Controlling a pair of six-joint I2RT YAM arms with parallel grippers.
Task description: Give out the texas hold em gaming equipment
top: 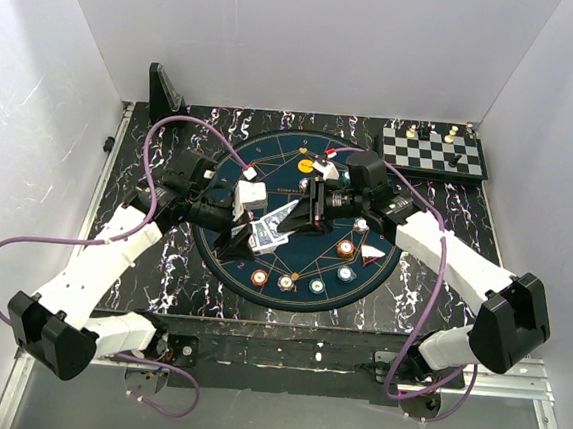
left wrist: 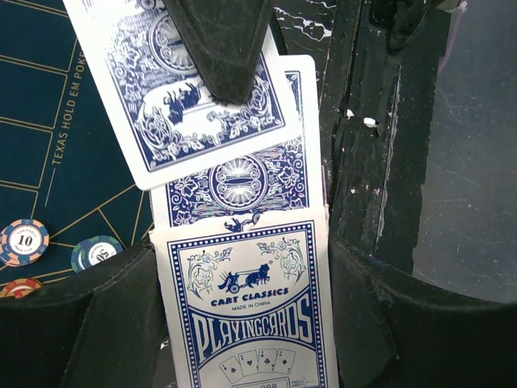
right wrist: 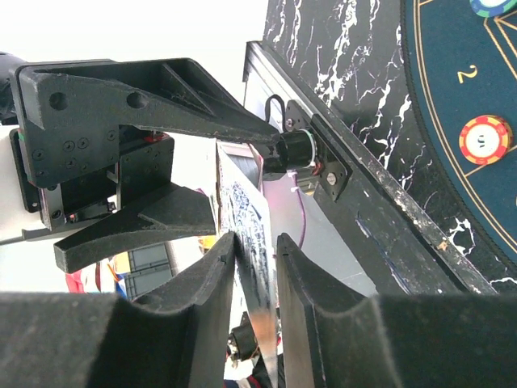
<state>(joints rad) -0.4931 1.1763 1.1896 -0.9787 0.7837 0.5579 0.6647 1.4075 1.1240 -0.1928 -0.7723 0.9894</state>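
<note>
Inspector: Position of both tools, top view?

Operator: The left tool (top: 253,228) and the right tool (top: 300,214) meet above the middle of the round dark-blue mat (top: 271,158). The left tool carries a blue-and-white card box (top: 264,237). A card (top: 284,214) slants up from it to the right tool. A row of chips (top: 286,282) lies along the mat's near edge. A chessboard (top: 434,152) sits at the far right corner of the counter (top: 176,275).

Inspector: Left wrist view?

Operator: The left tool's fingers clamp the card box on both sides. Further cards (left wrist: 242,182) stick out past its far end. One finger of the right tool presses on the topmost card. An orange chip (left wrist: 24,242) marked 10 and a teal chip (left wrist: 97,252) lie on the mat to the left.

Inspector: Right wrist view?

Operator: The right tool's fingers stand narrow, pinching one card seen edge-on. The left tool's fingers show just beyond the card. Another orange chip rests on the mat at right.
</note>
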